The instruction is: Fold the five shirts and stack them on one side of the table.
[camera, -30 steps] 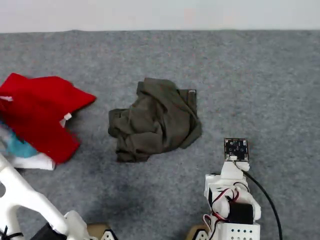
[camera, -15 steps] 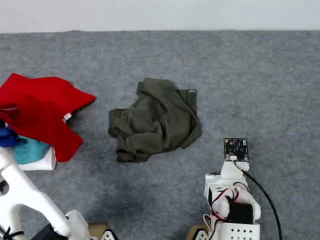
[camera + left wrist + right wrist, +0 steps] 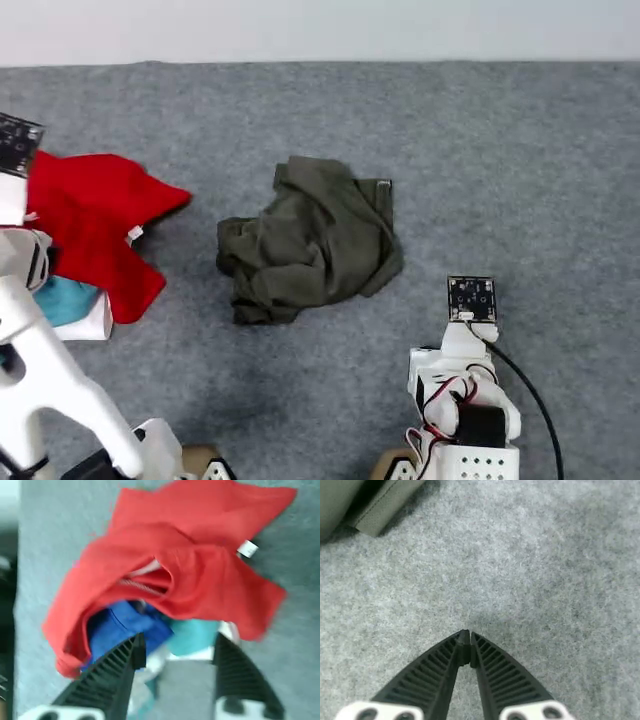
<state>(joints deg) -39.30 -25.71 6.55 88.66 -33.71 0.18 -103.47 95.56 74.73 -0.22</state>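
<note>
— At the left edge of the table (image 3: 520, 150), what lies there?
— A heap of shirts. A red shirt (image 3: 95, 220) is on top, crumpled, with a white tag showing on the side toward the table's middle. A teal shirt (image 3: 68, 300) and a white shirt (image 3: 88, 325) poke out from under its near side.
— Anything else in the heap?
— Yes, the left wrist view shows a blue shirt (image 3: 117, 630) tucked under the red one, touching the teal.
— And the left gripper?
— The left gripper (image 3: 178, 642) hangs over that heap, fingers spread wide, gripping nothing. The left arm (image 3: 35, 350) rises from the near left corner along the left edge.
— Where is the fifth shirt?
— An olive shirt (image 3: 310, 240) lies bunched up near the middle of the table, well apart from the heap.
— The right gripper?
— The right gripper (image 3: 470, 639) has its fingers pressed together with nothing between them. It points down at bare grey surface near the olive shirt's hem, not touching it. The right arm (image 3: 462, 400) sits at the near edge, right of the middle.
— How do the shirts look?
— All five are rumpled, not yet folded.
</note>
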